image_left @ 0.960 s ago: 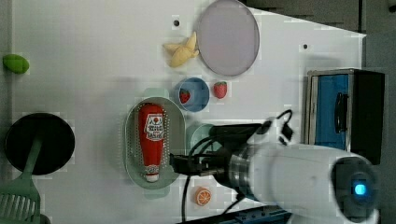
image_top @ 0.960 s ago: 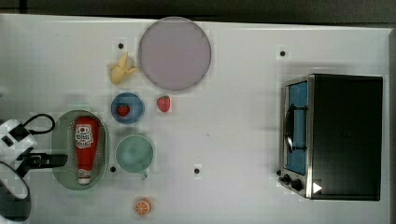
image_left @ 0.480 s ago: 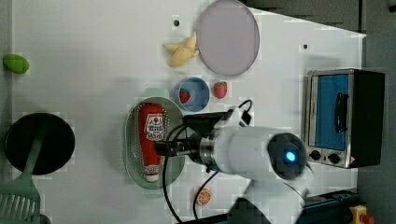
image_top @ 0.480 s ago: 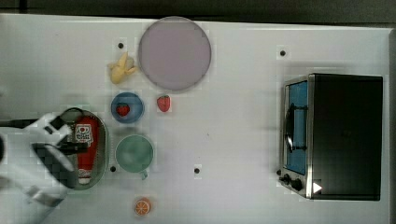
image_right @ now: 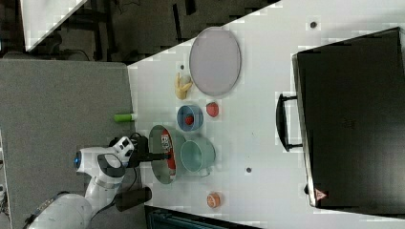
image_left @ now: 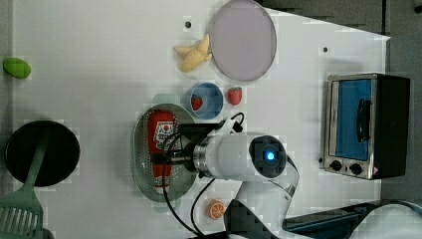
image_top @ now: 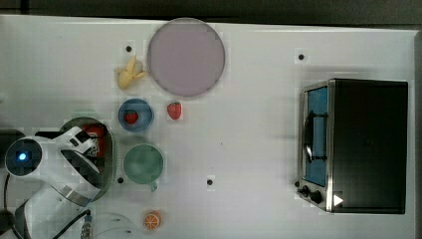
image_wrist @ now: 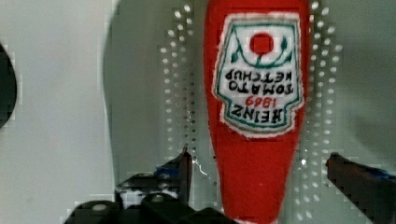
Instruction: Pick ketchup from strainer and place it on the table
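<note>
White worktop [image_top: 259, 149]: your spread, empty gripper [image_wrist: 259, 175] straddles the ketchup [image_wrist: 256, 107] across its long axis, inside the strainer [image_left: 144, 164].

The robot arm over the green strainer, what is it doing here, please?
The arm has its claw open around the narrow end of the ketchup, one finger on each side, without gripping it. The red bottle lies flat in the pale green strainer on the white table; nothing has been lifted out yet. It looks like the moment just before the claw closes to pick the bottle up. Beside the strainer stand a green cup and a blue bowl holding a strawberry.
</note>
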`<control>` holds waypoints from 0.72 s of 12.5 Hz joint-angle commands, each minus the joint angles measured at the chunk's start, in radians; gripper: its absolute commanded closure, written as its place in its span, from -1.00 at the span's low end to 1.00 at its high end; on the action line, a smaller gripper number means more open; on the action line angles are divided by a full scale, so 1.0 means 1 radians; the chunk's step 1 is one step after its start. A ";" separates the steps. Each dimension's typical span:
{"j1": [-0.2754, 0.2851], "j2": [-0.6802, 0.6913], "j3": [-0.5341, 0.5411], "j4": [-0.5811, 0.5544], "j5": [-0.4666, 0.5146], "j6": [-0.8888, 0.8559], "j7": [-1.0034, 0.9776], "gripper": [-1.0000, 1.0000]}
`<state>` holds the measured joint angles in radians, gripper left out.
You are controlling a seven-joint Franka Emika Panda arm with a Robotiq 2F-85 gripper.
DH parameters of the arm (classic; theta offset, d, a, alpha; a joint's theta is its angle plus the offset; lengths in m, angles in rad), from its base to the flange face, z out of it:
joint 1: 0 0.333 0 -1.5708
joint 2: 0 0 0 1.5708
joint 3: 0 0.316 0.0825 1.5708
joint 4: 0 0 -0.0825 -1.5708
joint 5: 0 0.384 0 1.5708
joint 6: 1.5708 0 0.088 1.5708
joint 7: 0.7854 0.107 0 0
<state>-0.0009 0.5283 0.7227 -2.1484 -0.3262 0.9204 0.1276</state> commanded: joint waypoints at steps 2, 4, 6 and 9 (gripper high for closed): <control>0.029 0.043 -0.038 0.026 -0.106 0.077 0.133 -1.00; 0.044 0.074 -0.062 0.032 -0.143 0.112 0.135 -1.00; 0.062 0.089 -0.081 0.042 -0.152 0.121 0.138 -0.91; 0.081 0.089 -0.096 0.044 -0.152 0.121 0.138 -0.18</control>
<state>0.0654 0.6284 0.6157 -2.1250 -0.4731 1.0459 0.2095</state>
